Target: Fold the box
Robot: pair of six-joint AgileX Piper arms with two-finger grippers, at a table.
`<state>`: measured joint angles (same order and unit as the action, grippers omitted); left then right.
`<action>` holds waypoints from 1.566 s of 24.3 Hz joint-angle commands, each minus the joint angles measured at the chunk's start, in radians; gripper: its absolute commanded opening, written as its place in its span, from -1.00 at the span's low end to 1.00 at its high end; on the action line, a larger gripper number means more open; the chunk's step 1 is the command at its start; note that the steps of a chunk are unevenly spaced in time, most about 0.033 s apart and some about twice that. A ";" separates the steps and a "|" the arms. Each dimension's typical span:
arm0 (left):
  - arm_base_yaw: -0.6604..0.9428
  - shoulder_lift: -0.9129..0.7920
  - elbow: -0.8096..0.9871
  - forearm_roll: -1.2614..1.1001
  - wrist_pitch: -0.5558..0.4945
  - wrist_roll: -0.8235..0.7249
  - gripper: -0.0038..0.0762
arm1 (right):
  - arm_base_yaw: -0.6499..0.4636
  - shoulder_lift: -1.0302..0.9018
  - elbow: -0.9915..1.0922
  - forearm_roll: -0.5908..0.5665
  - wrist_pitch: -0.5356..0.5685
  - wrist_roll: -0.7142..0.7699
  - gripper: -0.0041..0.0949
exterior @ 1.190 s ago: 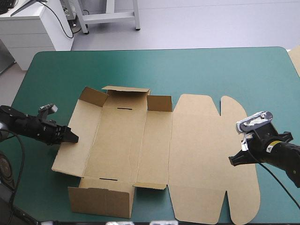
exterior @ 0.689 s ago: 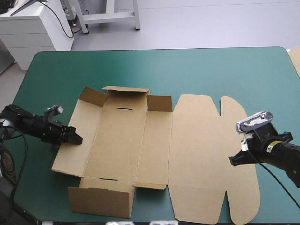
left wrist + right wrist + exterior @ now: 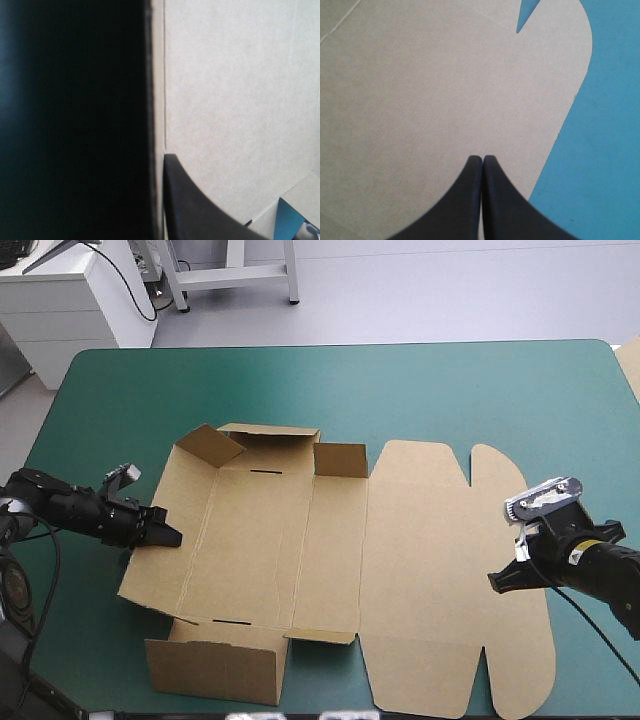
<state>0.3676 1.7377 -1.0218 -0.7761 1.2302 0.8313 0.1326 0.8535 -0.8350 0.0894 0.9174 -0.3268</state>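
Brown box lies on our bench | our left hand grasps the edge of its left flap | our right hand, clenched, over the lid.

The cover beyond the box lies bare from side to side. Above the flat lid nothing stands. The far wall and near wall rise and block a low pass. The left gripper clamps the left edge, and the right gripper, fingers together, is at the lid's right edge.

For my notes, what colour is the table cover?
The cover is teal-green; high view shows it best.
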 commanded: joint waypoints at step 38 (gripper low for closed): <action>-0.992 -0.112 -0.709 0.876 -0.361 -0.034 -0.92 | -0.008 -0.008 -0.223 -0.013 -0.153 0.066 -0.96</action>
<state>-0.5648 1.6695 -1.6929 0.0621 0.9663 0.7625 0.1326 0.8535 -1.0021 0.0883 0.8224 -0.2598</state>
